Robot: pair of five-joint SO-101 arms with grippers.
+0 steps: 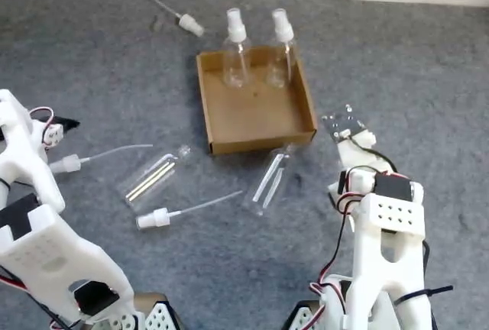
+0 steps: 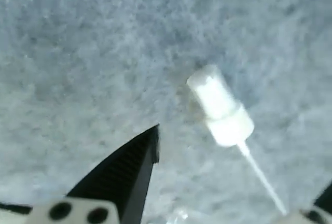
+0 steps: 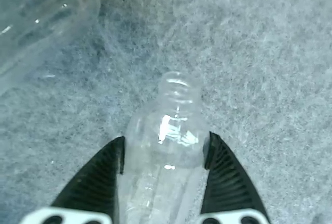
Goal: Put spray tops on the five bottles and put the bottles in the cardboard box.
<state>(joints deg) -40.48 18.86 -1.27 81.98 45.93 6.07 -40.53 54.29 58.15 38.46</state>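
My right claw (image 3: 166,142) is clamped on an uncapped bottle (image 3: 174,99), just right of the cardboard box (image 1: 256,143). Well left of the box, my left claw (image 2: 238,162) gapes wide and empty around a spray top (image 2: 220,111) on the tabletop. I'd pinch its collar, not the tube, then feed the tube squarely down the neck.

Bright, soft light falls evenly on the grey mat (image 1: 397,63) all around the cardboard box (image 1: 263,141), and the shadows there are faint and small. The lying bottle (image 1: 151,179) in front of the box's left corner has a long white shine down its side. The held bottle (image 3: 174,112) in the right gripper (image 3: 166,138), by the box's right front corner, has little white glints.
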